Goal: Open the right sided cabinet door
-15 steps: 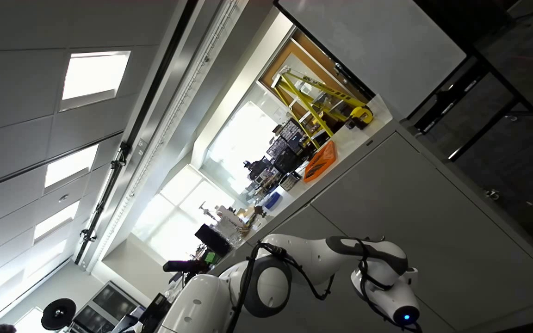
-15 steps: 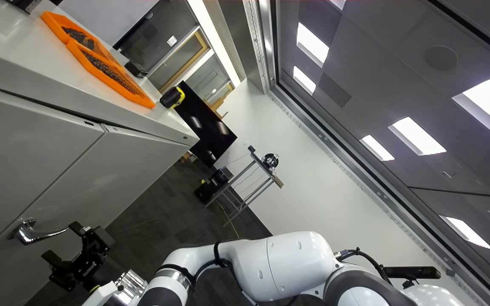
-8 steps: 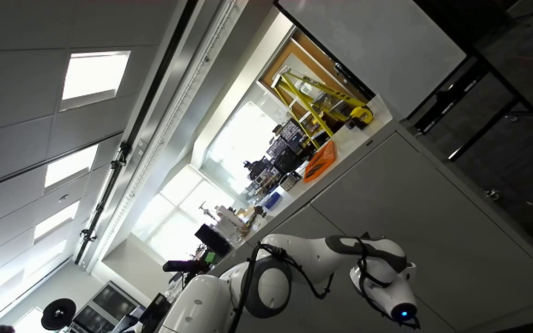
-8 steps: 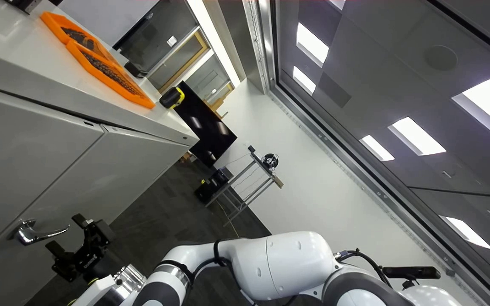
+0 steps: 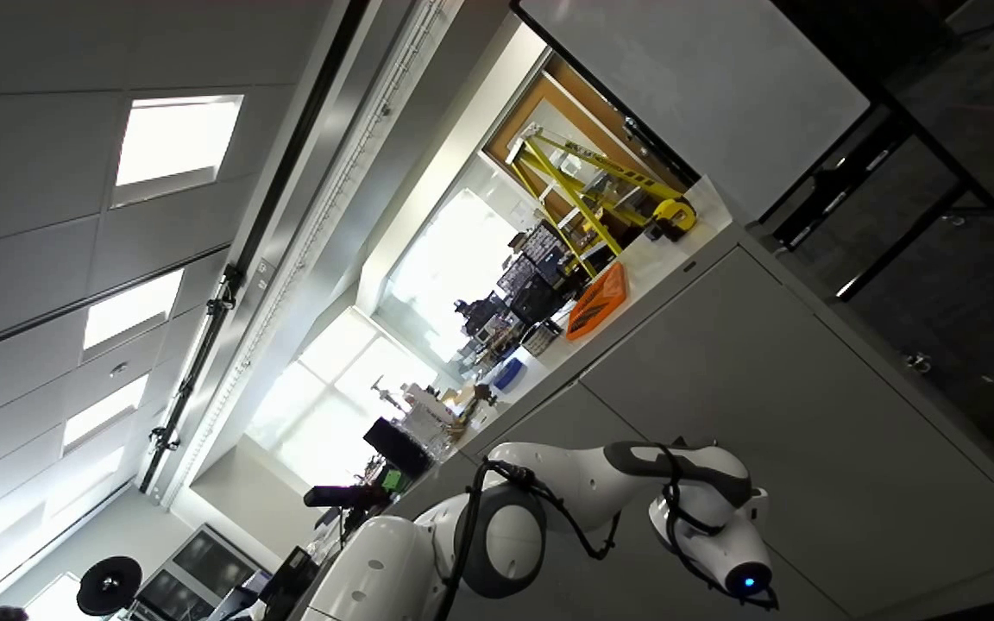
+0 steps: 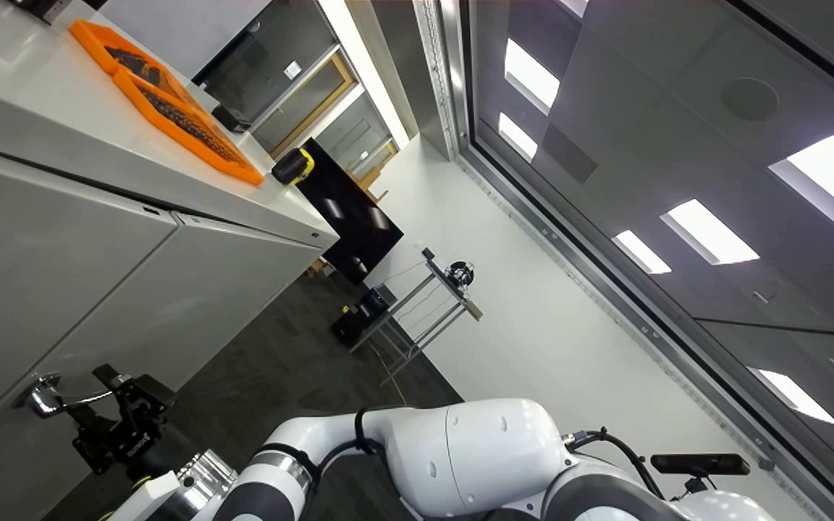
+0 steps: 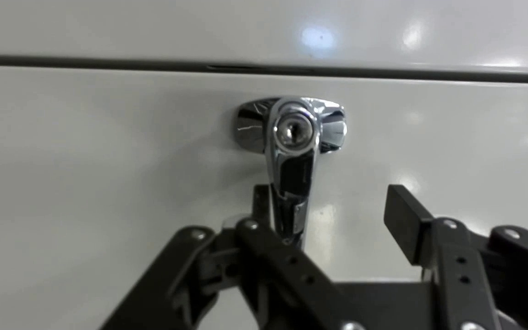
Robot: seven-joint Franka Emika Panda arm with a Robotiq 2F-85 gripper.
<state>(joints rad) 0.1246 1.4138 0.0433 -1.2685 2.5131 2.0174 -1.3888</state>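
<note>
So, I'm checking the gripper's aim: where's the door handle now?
In the wrist view, the door handle is near the middle, below the dark gap, apparently within the open gripper, nearer the finger on the picture's left.

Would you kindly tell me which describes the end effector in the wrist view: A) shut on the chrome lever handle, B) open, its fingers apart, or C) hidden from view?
B: the end effector has its fingers apart, with the cabinet door showing between the chrome lever handle and the finger at the picture's right.
</note>
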